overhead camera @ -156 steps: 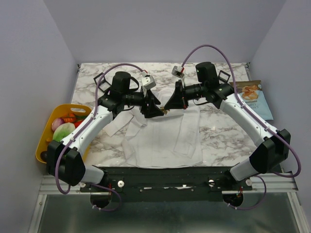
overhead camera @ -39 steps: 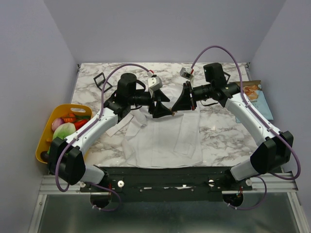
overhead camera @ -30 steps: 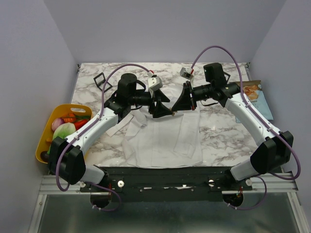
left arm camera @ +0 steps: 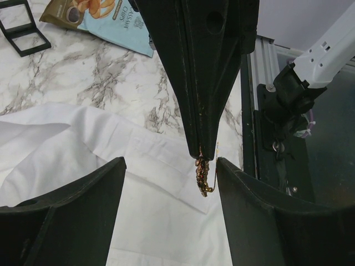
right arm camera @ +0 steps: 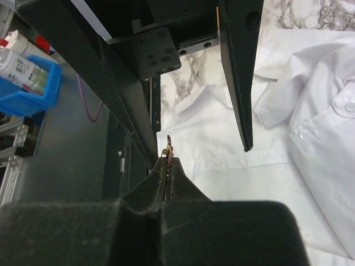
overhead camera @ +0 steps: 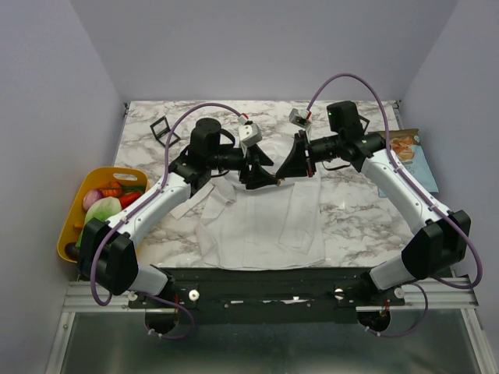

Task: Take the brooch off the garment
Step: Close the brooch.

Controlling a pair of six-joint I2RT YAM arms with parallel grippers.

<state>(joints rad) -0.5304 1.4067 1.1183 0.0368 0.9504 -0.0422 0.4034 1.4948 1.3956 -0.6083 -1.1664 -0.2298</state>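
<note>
Left wrist view alone shows the brooch (left arm camera: pixel 203 177) clearly: a tiny gold-and-reddish piece, edge-on, pinched in the tightly closed tips of the right gripper (left arm camera: pixel 201 148) and hanging over the white garment (left arm camera: pixel 83 160). The left gripper (left arm camera: pixel 169 163) stands wide on either side of it. In the top external view the brooch is a mere speck. One brooch, one garment, two grippers.

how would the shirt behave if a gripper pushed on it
Probably floppy: the shirt lies in soft folds and creases, so a push would likely bunch it rather than slide it whole. It looks thin, so a pinch would probably lift only one layer. The brooch seems to hang free in the shut right gripper, so it should not tug the cloth.
</note>
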